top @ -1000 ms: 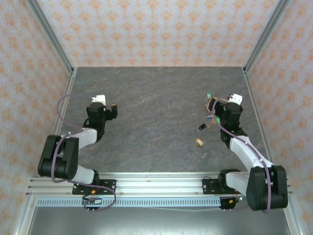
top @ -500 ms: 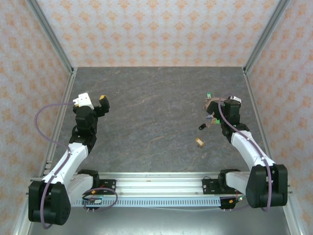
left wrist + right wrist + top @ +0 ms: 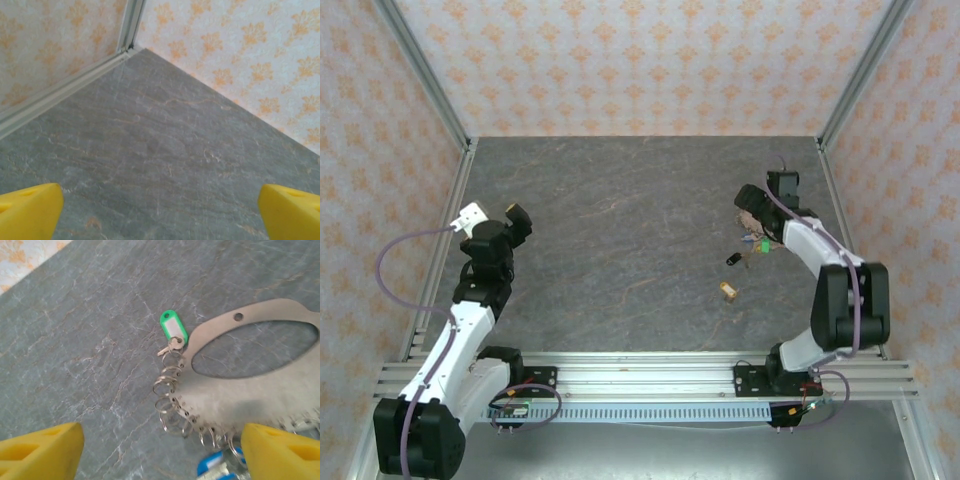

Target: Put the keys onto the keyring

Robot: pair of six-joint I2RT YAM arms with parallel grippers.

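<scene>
Over a grey veined table (image 3: 75, 350), the right gripper (image 3: 160, 452), yellow fingertips (image 3: 37, 450) spread wide at 7 and 5 o'clock. At 3 o'clock, lying flat, the keyring (image 3: 225, 395): a silver plate with an oval opening and a small hole near its rim. Along its 8 o'clock edge, a row of thin wire loops (image 3: 167, 390). Touching the topmost loop, just above centre, a tiny green-tagged key (image 3: 174, 327). At 5 o'clock, partly cut off, a blue tag (image 3: 212, 466). At 11 o'clock, a sliver of patterned wall (image 3: 20, 255).
</scene>
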